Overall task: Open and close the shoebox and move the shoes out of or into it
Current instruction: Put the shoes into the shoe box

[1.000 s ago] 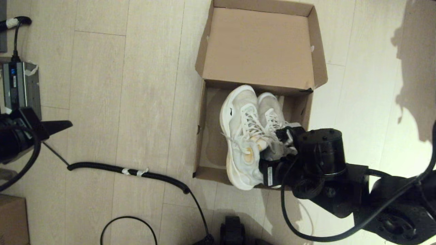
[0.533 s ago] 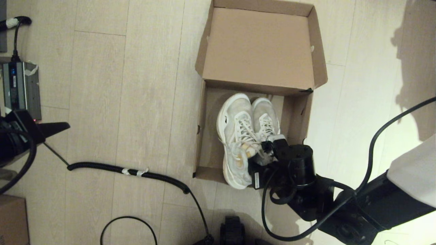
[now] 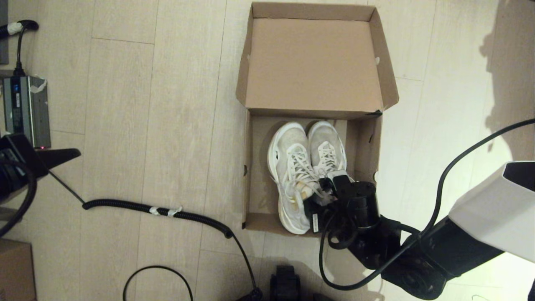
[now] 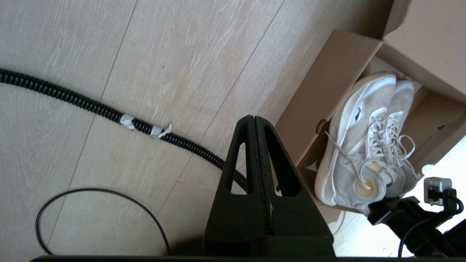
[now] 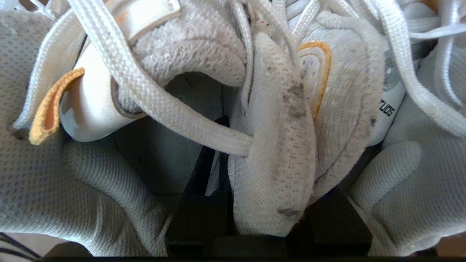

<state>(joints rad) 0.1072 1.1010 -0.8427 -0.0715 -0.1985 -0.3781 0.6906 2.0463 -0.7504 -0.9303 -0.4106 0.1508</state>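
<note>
The brown shoebox [image 3: 252, 167] stands open on the floor, its lid [image 3: 313, 62] folded back on the far side. Both white sneakers [image 3: 299, 159] lie side by side inside it, toes toward the lid, with the heels at the near wall. My right gripper [image 3: 324, 193] is down at the heel end. In the right wrist view it [image 5: 262, 203] is shut on the pressed-together inner collars of the sneakers [image 5: 276, 156]. My left gripper [image 3: 62, 155] is parked far left, well away from the box, and its fingers [image 4: 253, 120] are shut on nothing. The left wrist view shows the shoebox [image 4: 320, 91] and sneakers [image 4: 364, 138] from the side.
A coiled black cable [image 3: 167, 210] runs across the floor between the left arm and the box. A grey device [image 3: 25, 108] sits at the far left, a small brown carton corner [image 3: 14, 267] at the lower left, and a thin black cable loop [image 3: 154, 276] near the front.
My right gripper has come down and to the left with the sneakers, which now lie lower inside the box. The box has shifted slightly. The left arm has stayed nearly in place.
</note>
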